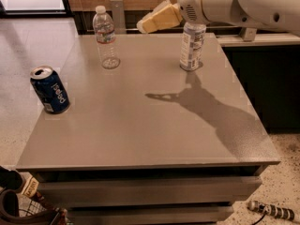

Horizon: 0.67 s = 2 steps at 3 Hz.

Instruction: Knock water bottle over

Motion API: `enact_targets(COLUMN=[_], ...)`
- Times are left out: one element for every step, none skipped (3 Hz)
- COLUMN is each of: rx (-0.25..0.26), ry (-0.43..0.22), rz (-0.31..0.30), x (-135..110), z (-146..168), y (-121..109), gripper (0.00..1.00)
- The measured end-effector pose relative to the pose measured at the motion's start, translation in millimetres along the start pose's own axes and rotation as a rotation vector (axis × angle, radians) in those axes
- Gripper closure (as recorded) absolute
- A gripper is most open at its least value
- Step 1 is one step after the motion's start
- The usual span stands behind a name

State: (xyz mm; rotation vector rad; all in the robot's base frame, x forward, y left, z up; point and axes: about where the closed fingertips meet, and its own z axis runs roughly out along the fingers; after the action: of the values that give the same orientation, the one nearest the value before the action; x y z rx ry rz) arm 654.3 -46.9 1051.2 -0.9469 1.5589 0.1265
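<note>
The water bottle (106, 36) stands upright at the back left of the grey table (140, 125). It is clear and ribbed, with a white cap and a narrow red-and-white label band. My gripper (147, 23) hangs above the table's back edge, to the right of the bottle and apart from it, at about the height of the bottle's upper half. Its cream-coloured fingers point left toward the bottle. The white arm (234, 3) reaches in from the upper right.
A second bottle (192, 45) with a large white-blue label stands at the back right, under the arm. A blue Pepsi can (49, 90) stands upright near the left edge. A dark counter (262, 78) borders the table's right side.
</note>
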Motion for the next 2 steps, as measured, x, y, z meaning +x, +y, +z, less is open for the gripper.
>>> enact_targets(rx=[0.005, 0.008], ry=[-0.010, -0.050], rz=[0.014, 0.078], x=[4.1, 25.8], z=[6.1, 30.0], y=[4.4, 18.8], gripper=[0.00, 0.00])
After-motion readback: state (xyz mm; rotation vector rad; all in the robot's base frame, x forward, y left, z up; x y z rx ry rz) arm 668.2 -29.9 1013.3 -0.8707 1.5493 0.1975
